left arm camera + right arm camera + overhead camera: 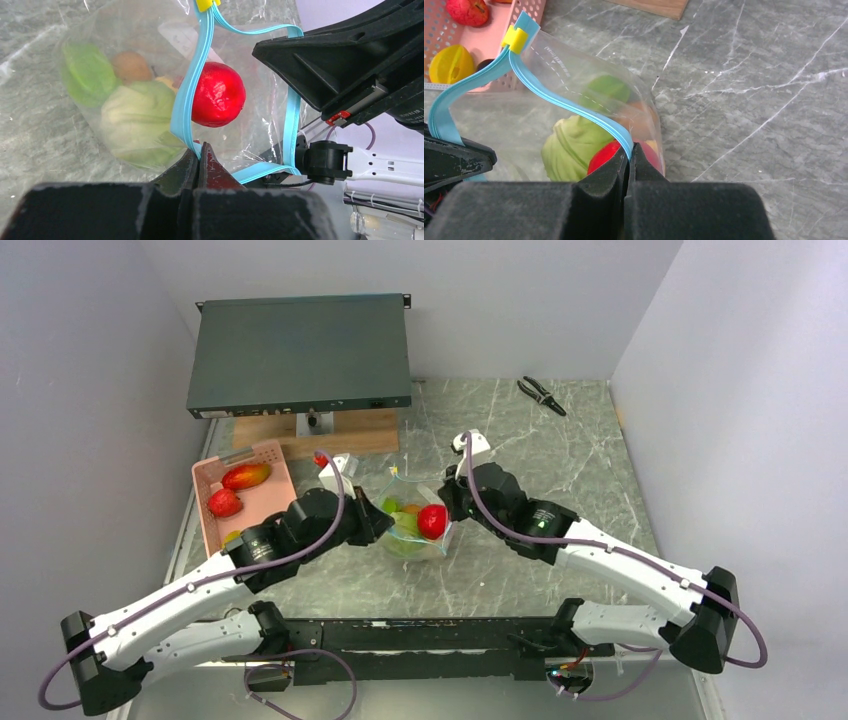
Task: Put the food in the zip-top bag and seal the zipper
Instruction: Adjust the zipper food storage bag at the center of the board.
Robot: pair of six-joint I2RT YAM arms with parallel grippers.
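The clear thin plastic zip-top bag (410,540) sits in the middle of the grey marble table (560,460), between the two arms. Its mouth is open.

The left tool (199,150) is clenched tight on one lip of the teal-blue plastic zipper strip (184,107), at the 9 o'clock side of the bag. The right tool (629,150) is clenched tight on the other lip, at the 3 o'clock side. The two lips bow apart and are not pressed together. They meet at a small yellow plastic slider (515,39) at the 12 o'clock end of the bag.

Some food is inside the bag. There is a round red fruit (217,95), a pale green leafy vegetable (135,122), a bright green one (87,75) and a small brown-orange one (131,66).

A pink slotted plastic basket (270,502) lies near the bag, at its 9 o'clock. It holds a bumpy red fruit (224,503), a long red-and-orange fruit (246,476) and a yellow fruit (451,62).

A flat dark grey metal box (300,350) rests on a wooden block (360,435) at 11 o'clock. Black pliers (541,395) lie well apart from the bag, at 1 o'clock.
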